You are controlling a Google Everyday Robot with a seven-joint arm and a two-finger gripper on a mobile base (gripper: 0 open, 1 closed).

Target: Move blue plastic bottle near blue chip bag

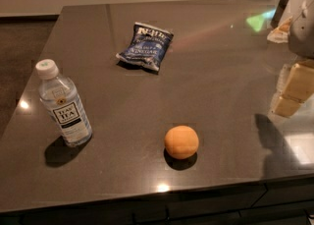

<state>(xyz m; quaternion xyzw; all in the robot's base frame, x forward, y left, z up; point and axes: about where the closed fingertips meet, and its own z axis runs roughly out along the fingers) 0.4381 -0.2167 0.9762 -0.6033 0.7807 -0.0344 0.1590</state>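
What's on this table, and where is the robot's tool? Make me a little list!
table: dark and shiny
bottle: standing upright at the front left, white cap on
chip bag: dark blue, lying toward the back, well apart from the bottle
orange: front middle, touching nothing else
tool: at the right edge, above the table, far from the bottle
job so far: bottle not yet moved near the chip bag
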